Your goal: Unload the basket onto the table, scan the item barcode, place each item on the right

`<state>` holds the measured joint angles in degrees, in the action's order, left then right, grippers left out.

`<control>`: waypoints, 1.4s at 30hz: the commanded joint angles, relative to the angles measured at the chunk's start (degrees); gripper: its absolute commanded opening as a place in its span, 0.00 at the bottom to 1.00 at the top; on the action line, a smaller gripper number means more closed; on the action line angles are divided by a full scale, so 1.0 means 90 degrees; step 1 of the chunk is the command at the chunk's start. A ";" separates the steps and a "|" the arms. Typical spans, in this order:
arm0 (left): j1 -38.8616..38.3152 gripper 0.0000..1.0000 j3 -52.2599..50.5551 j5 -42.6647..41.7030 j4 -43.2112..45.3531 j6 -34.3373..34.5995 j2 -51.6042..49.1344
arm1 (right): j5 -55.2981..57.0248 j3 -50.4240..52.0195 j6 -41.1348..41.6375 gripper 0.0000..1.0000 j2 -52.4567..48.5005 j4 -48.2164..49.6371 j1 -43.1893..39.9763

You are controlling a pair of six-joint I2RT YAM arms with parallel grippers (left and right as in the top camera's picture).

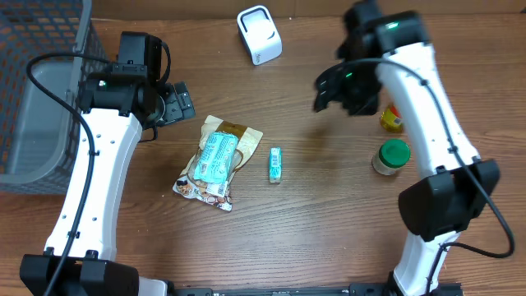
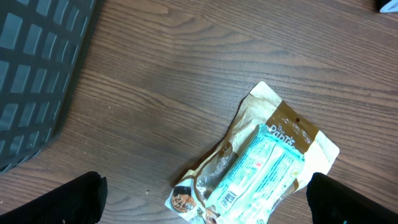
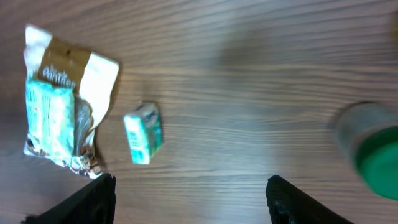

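Small box (image 1: 275, 164) looks light, stiff; pinch its 2 long sides. Left hand (image 2: 205, 202), right hand (image 3: 193, 199): released, empty.

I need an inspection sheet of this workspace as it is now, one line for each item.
Surface: wooden table, no spill seen.
Job's things: white scanner at the far edge; snack bag with a teal packet lying on it; small teal box beside it, apart.
Clutter: green-lidded jar; yellow item, partly hidden by the right arm.
Grippers: left gripper open, empty; right gripper open, empty.
Cables: black cable looped beside each arm.
Surroundings: grey basket at the left.
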<state>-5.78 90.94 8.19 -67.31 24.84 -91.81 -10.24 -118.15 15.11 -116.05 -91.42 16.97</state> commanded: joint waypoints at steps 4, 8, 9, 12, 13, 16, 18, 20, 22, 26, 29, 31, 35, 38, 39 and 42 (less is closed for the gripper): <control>0.0010 1.00 0.0104 -0.0034 0.0007 -0.0117 0.0007 | -0.0056 0.1158 0.0493 0.74 0.0032 0.0916 0.1010; 0.0010 1.00 0.0104 -0.0032 0.0007 -0.0117 0.0007 | -0.0061 0.2035 0.0879 0.74 0.0029 0.1581 0.1496; 0.0010 1.00 0.0104 -0.0032 0.0007 -0.0117 0.0007 | -0.0053 0.2259 0.0877 0.74 0.0029 0.1775 0.1622; 0.0010 0.99 0.0104 -0.0032 0.0007 -0.0117 0.0007 | -0.0036 0.2718 0.0935 0.81 0.0029 0.2239 0.1899; 0.0010 1.00 0.0104 -0.0032 0.0007 -0.0119 0.0007 | -0.0034 0.2817 0.0981 0.81 0.0029 0.2361 0.1972; 0.0010 1.00 0.0104 -0.0032 0.0007 -0.0119 0.0007 | -0.0034 0.3089 0.0996 0.81 0.0029 0.2756 0.2178; 0.0010 1.00 0.0104 -0.0032 0.0007 -0.0117 0.0007 | -0.0034 0.3196 0.0996 0.81 0.0027 0.2936 0.2280; 0.0010 1.00 0.0104 -0.0032 0.0007 -0.0117 0.0007 | 0.0022 0.3259 0.0996 0.81 0.0027 0.3050 0.2365; 0.0010 1.00 0.0104 -0.0032 0.0007 -0.0117 0.0007 | 0.0204 0.3279 0.0998 0.81 0.0027 0.3109 0.2407; 0.0010 1.00 0.0104 -0.0032 0.0007 -0.0117 0.0007 | 0.0401 0.3300 0.1018 0.76 0.0022 0.3196 0.2404; 0.0010 1.00 0.0104 -0.0032 0.0007 -0.0119 0.0007 | 0.0418 0.3300 0.1015 0.64 0.0022 0.3232 0.2407; 0.0010 1.00 0.0104 -0.0032 0.0007 -0.0117 0.0007 | 0.0420 0.3300 0.1013 0.57 0.0022 0.3240 0.2404; 0.0010 1.00 0.0104 -0.0034 0.0007 -0.0117 0.0007 | 0.0430 0.3300 0.1015 0.42 0.0022 0.3259 0.2404; 0.0010 1.00 0.0104 -0.0032 0.0007 -0.0117 0.0007 | 0.0639 0.3300 0.1015 0.42 0.0022 0.3245 0.2404; 0.0010 1.00 0.0104 -0.0032 0.0007 -0.0117 0.0007 | 0.0685 0.3300 0.1015 0.42 0.0022 0.3247 0.2404; 0.0010 1.00 0.0104 -0.0032 0.0007 -0.0119 0.0007 | 0.0709 0.3300 0.1015 0.49 0.0022 0.3254 0.2399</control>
<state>-5.78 90.94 8.19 -67.33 24.84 -91.81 -5.45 -88.79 23.97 -116.11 -62.46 38.65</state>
